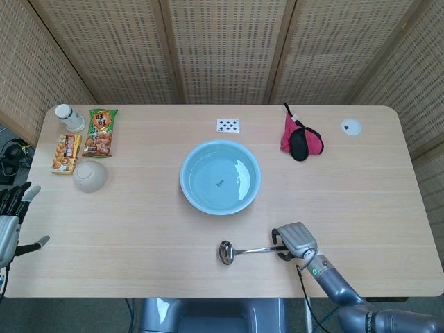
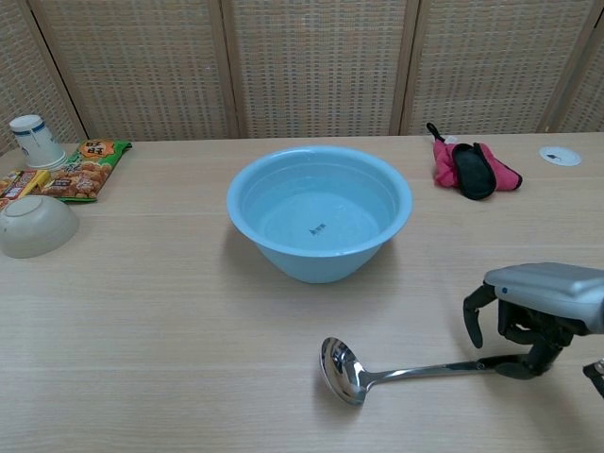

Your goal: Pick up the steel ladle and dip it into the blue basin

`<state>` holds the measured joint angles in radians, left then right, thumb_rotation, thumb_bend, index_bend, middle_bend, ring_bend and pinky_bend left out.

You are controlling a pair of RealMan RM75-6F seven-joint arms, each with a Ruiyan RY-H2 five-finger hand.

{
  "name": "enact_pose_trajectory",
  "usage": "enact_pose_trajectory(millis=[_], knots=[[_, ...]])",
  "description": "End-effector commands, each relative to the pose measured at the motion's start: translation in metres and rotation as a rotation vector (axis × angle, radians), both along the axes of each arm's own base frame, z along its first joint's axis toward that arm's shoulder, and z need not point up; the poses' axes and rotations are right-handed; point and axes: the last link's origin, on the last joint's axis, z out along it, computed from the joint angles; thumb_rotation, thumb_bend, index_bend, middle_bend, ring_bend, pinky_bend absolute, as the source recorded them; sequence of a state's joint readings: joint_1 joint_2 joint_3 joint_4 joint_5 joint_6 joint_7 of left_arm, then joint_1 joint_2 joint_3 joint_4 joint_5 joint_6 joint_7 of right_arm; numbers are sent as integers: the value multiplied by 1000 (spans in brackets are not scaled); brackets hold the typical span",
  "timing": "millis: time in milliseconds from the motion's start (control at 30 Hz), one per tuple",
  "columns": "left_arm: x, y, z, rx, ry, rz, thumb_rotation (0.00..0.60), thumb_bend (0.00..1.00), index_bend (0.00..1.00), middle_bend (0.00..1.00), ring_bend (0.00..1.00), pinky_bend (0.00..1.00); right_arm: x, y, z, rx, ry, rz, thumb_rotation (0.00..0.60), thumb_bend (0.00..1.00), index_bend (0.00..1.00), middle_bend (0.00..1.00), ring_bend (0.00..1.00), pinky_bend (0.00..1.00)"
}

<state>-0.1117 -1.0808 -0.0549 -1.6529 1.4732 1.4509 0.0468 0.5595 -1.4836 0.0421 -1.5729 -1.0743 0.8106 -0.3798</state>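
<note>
The ladle is not up yet, so the task has only just started.

The steel ladle (image 2: 354,372) lies flat on the table (image 1: 139,229), in front of the blue basin (image 2: 319,210) and apart from it. The right hand (image 2: 528,316) sits over the dark end of the handle with its fingers (image 2: 472,316) curled down around it, but I cannot tell if it has a real hold. The left hand (image 1: 12,220) is far off at the table's left edge, fingers apart, holding nothing. I think 3 steps are left: get a firm hold, lift the ladle, then dip its cup into the water in the basin.
</note>
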Motion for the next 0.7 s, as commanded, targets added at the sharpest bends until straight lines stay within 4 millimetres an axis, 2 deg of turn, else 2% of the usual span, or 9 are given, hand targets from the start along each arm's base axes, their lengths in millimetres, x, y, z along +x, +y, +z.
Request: enact_pose_trajectory(millis=[33, 700], knots=[[0, 0, 0, -1, 1, 0, 600, 0, 0, 0, 0, 0, -3, 0, -3, -8, 7, -2, 600, 493, 511, 1000, 1000, 1000], [0, 0, -4, -8, 13, -3, 600, 0, 0, 0, 0, 0, -16, 1, -16, -18, 33, 4, 600, 507, 513, 1000, 1000, 1000]])
